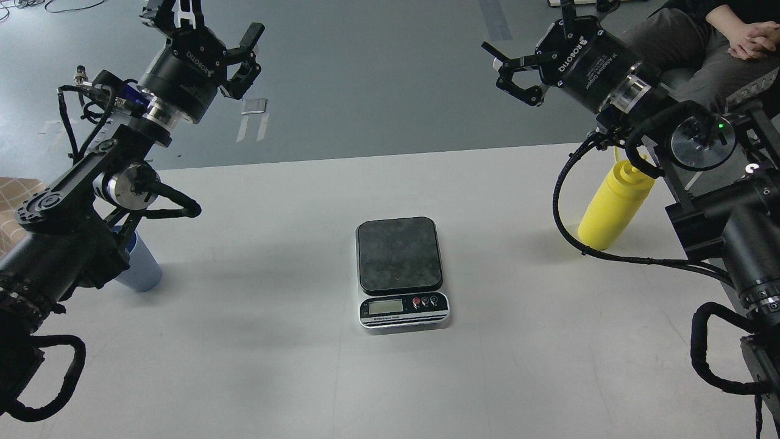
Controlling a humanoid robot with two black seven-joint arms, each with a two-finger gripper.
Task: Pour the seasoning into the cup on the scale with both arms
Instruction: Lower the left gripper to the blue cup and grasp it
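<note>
The scale [401, 272] sits at the middle of the white table [292, 366], its dark plate bare. The light blue cup [139, 269] stands at the left, partly hidden behind my left arm. The yellow seasoning bottle [613, 205] stands upright at the right, its top partly hidden by my right arm's cable. My left gripper [210, 27] is open and empty, raised high beyond the table's far left edge. My right gripper [509, 67] is open and empty, raised above the far right, up and left of the bottle.
A seated person's legs and hands [749, 36] are at the top right, beyond the table. A tan patterned object [15, 204] lies off the table's left edge. Grey floor [378, 79] lies behind the table.
</note>
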